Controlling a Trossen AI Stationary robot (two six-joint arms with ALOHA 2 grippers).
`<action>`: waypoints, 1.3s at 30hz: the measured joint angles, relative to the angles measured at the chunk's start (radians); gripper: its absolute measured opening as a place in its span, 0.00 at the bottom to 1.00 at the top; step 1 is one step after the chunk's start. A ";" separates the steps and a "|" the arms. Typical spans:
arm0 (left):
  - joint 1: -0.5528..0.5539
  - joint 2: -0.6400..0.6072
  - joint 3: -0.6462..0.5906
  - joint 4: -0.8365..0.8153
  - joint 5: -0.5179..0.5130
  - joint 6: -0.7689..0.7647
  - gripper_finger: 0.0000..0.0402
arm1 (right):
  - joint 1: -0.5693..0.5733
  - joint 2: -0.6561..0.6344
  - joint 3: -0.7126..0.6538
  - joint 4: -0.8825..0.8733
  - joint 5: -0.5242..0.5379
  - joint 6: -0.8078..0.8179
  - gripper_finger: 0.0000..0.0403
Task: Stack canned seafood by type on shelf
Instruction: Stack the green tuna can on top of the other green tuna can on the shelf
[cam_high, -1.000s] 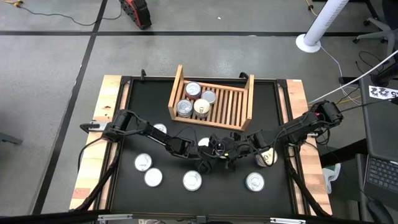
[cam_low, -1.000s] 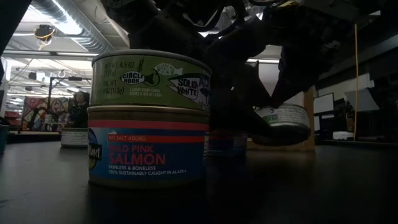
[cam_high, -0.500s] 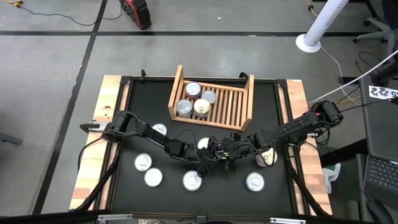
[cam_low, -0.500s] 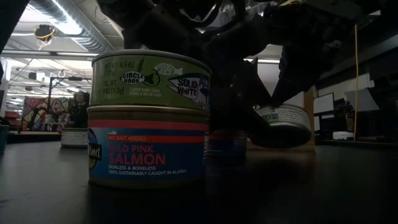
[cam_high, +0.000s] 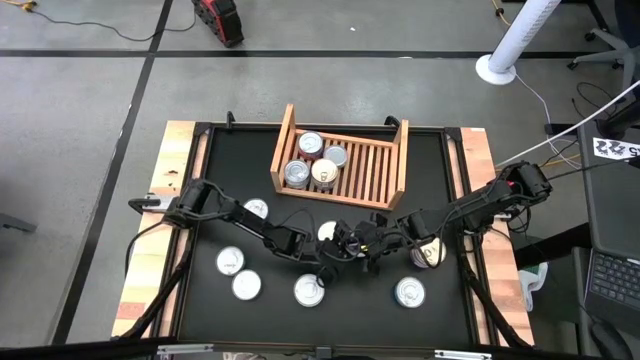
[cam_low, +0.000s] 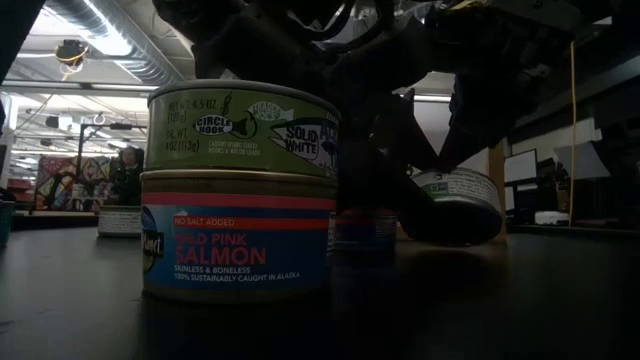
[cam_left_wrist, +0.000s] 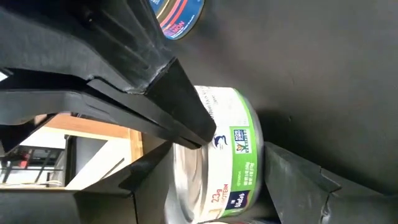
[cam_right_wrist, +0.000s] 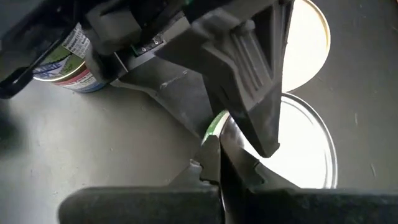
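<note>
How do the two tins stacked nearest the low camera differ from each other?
The top tin has a green label reading "Solid White"; the bottom tin has a blue label with a red band reading "Pink Salmon". The top tin rests on the bottom tin, which stands on the table. Both are round, flat and upright.

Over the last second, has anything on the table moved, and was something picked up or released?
The tilted green-labelled round tin in the left end effector sank slightly toward the black table. It is gripped as before, nothing released. The right end effector remains shut beside it. The four tins in the light wooden slatted shelf and the stacked pair, green tin on pink salmon tin, kept their places.
</note>
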 joint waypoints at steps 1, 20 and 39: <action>-0.003 0.000 0.000 0.000 -0.011 0.006 0.59 | 0.000 0.000 0.000 0.000 0.000 0.000 0.00; -0.011 0.001 -0.002 -0.006 -0.042 0.052 0.35 | 0.000 -0.001 0.000 -0.001 0.000 0.000 0.00; -0.010 0.001 -0.002 0.001 -0.046 0.051 0.36 | 0.000 -0.001 0.001 0.008 -0.045 -0.001 0.28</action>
